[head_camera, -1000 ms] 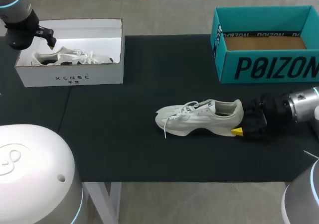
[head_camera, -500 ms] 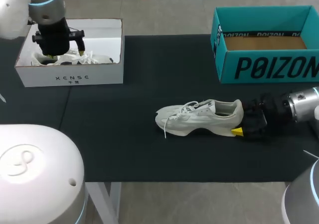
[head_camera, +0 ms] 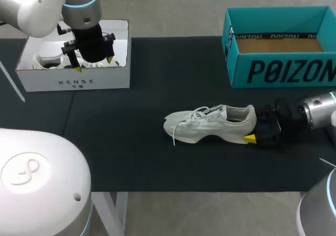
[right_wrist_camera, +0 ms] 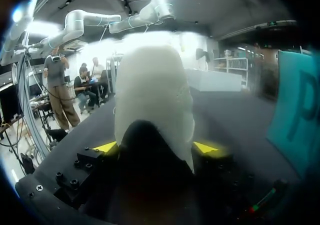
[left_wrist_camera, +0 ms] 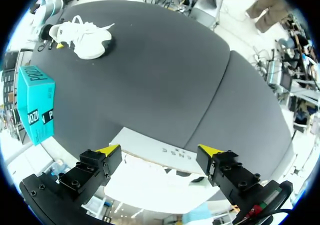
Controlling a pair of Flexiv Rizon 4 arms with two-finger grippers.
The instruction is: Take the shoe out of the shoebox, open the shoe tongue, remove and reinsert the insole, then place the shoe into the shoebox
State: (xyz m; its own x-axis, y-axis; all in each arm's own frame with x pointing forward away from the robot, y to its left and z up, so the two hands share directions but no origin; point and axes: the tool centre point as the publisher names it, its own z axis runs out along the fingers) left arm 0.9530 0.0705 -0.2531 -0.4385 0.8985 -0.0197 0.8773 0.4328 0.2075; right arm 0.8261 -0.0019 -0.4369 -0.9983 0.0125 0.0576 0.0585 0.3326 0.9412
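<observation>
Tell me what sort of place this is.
Probably a robotics lab test bench, not a shop. A left arm and a right arm hang over a table with a black mat. A white shoe lies on the mat, with a white box and a teal box nearby.

Open mat [head_camera: 131, 141] between white box [head_camera: 73, 82], shoe [head_camera: 210, 121].

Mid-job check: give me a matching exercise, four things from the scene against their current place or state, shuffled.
Things:
1 left gripper
2 right gripper
3 teal box
4 white box

States:
a holds a second shoe
b open at the loose shoe's heel
c open, above the white box
d far right, no shoe showing inside

Pairs: 1-c, 2-b, 3-d, 4-a
</observation>
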